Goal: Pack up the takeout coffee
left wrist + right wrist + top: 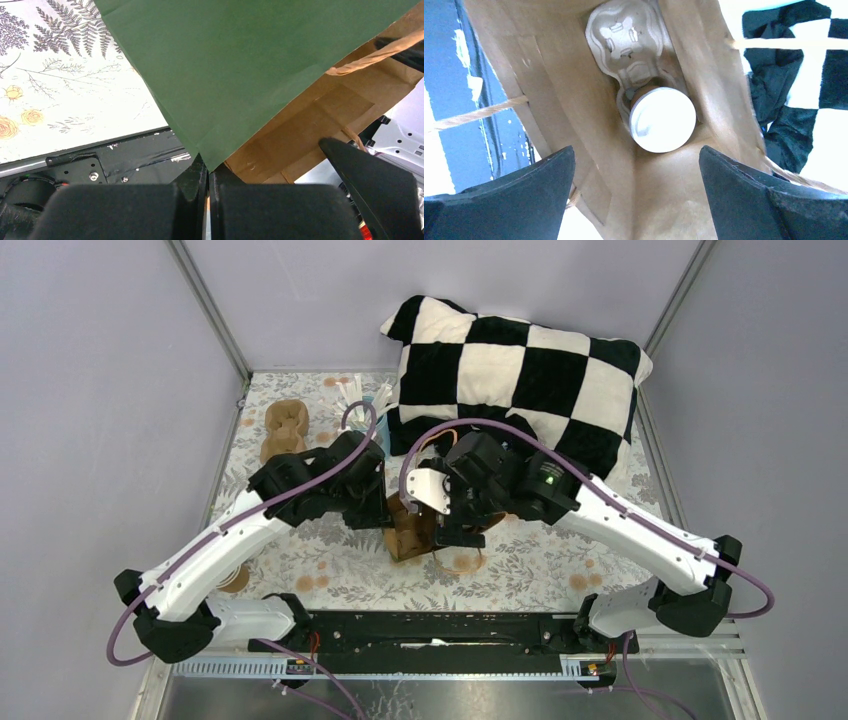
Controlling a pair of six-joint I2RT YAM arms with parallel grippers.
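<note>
The takeout coffee (662,120), a brown cup with a round off-white lid, stands in one hole of a pulp carrier (624,35) at the bottom of the bag. The bag is green outside (240,65) and brown inside (659,200). It stands at the table's middle (412,532). My left gripper (210,172) is shut on the bag's green rim and shows in the top view (385,510). My right gripper (636,172) is open and empty above the bag's mouth, looking down at the lid; it also shows in the top view (460,530).
A black-and-white checkered pillow (520,370) lies at the back. A second pulp carrier (285,425) sits at the back left, with pale items (355,400) beside it. A brown object (237,578) lies by the left arm. The bag's twisted handle (370,55) hangs loose.
</note>
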